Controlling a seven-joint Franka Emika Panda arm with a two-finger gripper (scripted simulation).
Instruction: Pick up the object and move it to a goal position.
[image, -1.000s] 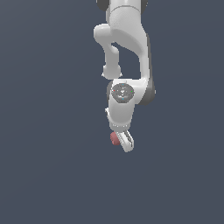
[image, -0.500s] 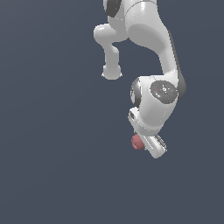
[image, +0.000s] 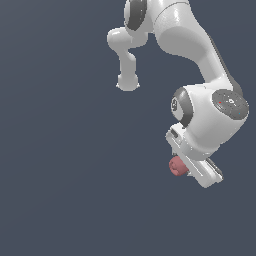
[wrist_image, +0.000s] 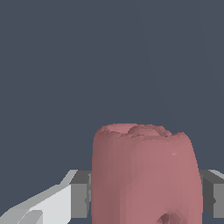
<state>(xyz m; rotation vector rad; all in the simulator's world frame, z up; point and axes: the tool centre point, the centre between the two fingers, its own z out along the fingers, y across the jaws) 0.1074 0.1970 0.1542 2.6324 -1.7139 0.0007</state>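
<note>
Gripper (image: 186, 169) clamped on dull-red object (image: 176, 166), grey fingers (wrist_image: 80, 194) pressed to both its sides in wrist view. Object rounded and lumpy rather than cube-like, protruding toward exterior view's left from white arm (image: 187, 42), against plain dark-grey background.

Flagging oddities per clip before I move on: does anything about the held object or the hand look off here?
Yes. The red object clamped in the hand is no clean cube: in the wrist view its sides are rounded and its far end ragged and dented. In the exterior view it also reads as a rounded lump.
</note>
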